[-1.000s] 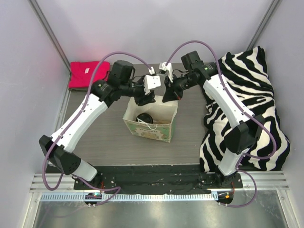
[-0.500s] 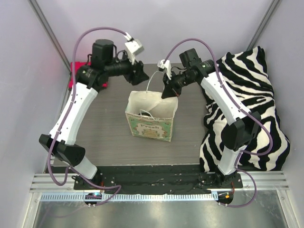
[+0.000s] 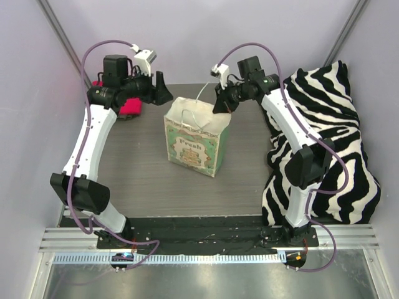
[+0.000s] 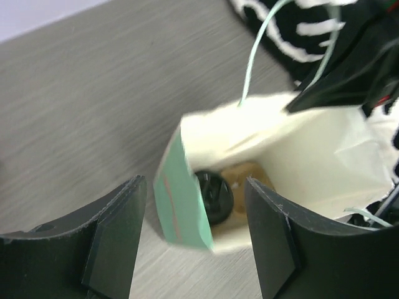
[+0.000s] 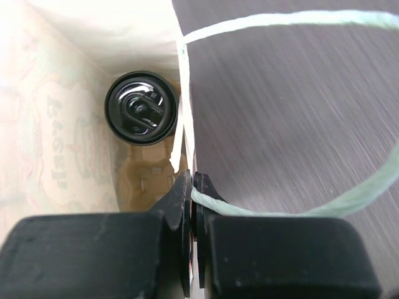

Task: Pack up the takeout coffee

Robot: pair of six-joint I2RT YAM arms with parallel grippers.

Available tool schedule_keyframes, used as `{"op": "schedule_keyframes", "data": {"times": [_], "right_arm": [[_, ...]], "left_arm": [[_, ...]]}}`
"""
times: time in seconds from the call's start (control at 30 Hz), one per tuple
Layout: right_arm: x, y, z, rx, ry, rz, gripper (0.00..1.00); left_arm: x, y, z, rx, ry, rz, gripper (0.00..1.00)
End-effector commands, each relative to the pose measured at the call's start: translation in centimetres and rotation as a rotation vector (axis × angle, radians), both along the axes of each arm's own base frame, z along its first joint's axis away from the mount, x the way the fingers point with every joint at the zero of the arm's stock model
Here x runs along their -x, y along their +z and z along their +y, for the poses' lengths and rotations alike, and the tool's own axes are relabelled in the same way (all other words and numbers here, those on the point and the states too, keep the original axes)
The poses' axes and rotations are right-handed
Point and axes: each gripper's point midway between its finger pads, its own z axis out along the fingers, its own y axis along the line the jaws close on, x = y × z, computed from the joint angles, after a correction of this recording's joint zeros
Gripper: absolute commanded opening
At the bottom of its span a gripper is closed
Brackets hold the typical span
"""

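The takeout coffee stands inside the white-and-green paper bag; only its round black lid shows, deep in the bag above a beige carrier. The bag stands upright mid-table. My right gripper is shut on the bag's far rim together with its pale-green string handle. My left gripper is open with nothing between its fingers. It hangs above and to the left of the bag, looking down into the bag's mouth.
A zebra-striped cloth is heaped along the table's right side under the right arm. A red cloth lies at the back left, partly behind the left arm. Grey walls close in on three sides of the dark wood table.
My left gripper has drawn back from the bag's mouth toward the back left and opened wider. The right gripper has pulled the bag's rim back, so the bag's front shows more.
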Motion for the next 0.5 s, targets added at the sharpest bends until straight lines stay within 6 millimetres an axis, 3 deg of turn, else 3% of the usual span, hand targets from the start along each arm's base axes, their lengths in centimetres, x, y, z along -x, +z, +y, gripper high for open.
{"op": "schedule_keyframes", "data": {"times": [0.0,0.03,0.1,0.13,0.2,0.37,0.47], "right_arm": [[-3.4,5.1,-0.5,-0.142,-0.249,-0.063,0.01],[-3.4,4.6,-0.7,-0.148,-0.28,-0.045,0.01],[-3.6,6.2,-1.0,-0.205,-0.356,-0.053,0.01],[-3.3,5.1,-1.2,-0.202,-0.378,-0.026,0.01],[-3.0,6.1,-1.2,-0.257,-0.412,-0.026,0.01],[-2.8,3.9,-1.6,-0.247,-0.458,0.013,0.01],[-2.7,4.1,-1.7,-0.253,-0.468,0.009,0.05]], "left_arm": [[0.1,0.3,1.8,-0.036,0.095,-0.018,0.67],[0.1,0.0,2.0,-0.042,0.105,-0.009,0.67],[-0.1,-0.7,2.3,-0.053,0.119,0.007,0.67],[-0.2,-0.8,2.4,-0.056,0.125,0.009,0.67],[-0.5,-1.4,2.6,-0.063,0.136,0.019,0.68],[-1.0,-2.6,3.0,-0.083,0.16,0.054,0.7],[-1.1,-3.2,3.2,-0.092,0.171,0.075,0.71]]}}
